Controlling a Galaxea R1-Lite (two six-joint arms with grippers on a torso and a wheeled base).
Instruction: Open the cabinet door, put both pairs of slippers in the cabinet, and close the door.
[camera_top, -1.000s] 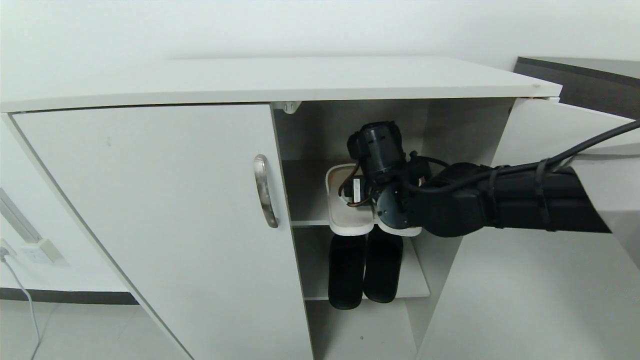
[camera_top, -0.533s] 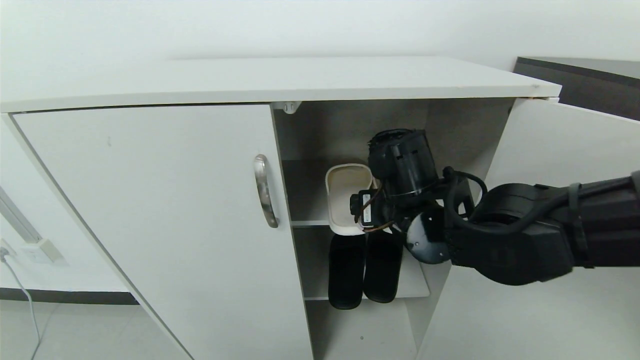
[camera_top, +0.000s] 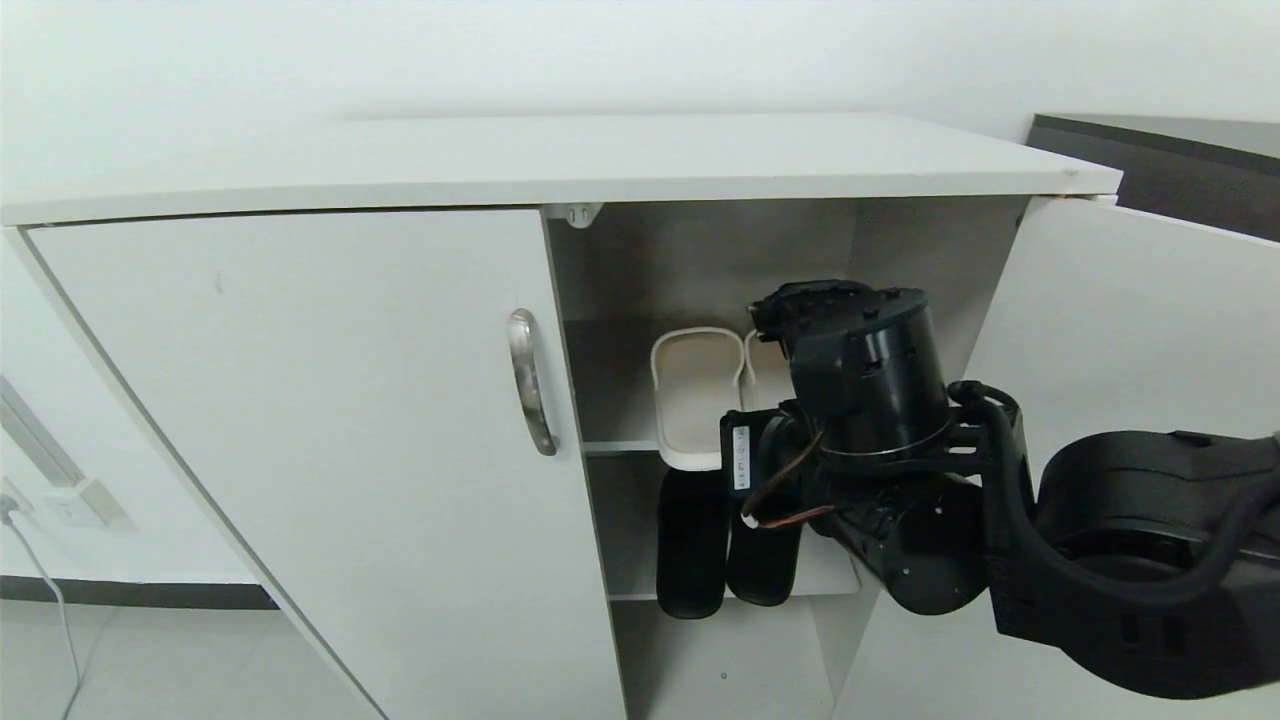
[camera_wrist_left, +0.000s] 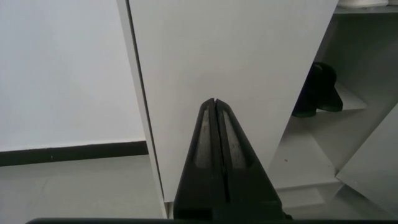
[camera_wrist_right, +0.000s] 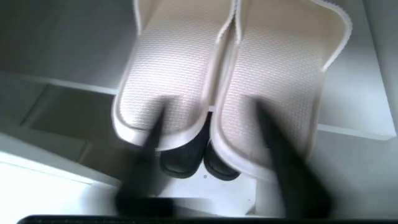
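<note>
Head: in the open cabinet (camera_top: 560, 160), white slippers (camera_top: 697, 395) lie on a shelf (camera_top: 618, 447), black slippers (camera_top: 692, 545) at their 6 o'clock. Left wrist: left gripper (camera_wrist_left: 214, 102) pressed closed, empty, facing the closed door (camera_wrist_left: 236, 50). Right wrist: right gripper (camera_wrist_right: 209, 107) spread, empty, before the white slippers.

I can read no text; the white label (camera_top: 741, 458) on my right arm has print too small.

Left pincer (camera_wrist_left: 214, 104), clamped together, faces the closed door (camera_wrist_left: 230, 56).

Black right arm (camera_top: 1150, 560), cylindrical wrist (camera_top: 880, 380), looped cable (camera_top: 1000, 480), white label (camera_top: 741, 458)
</note>
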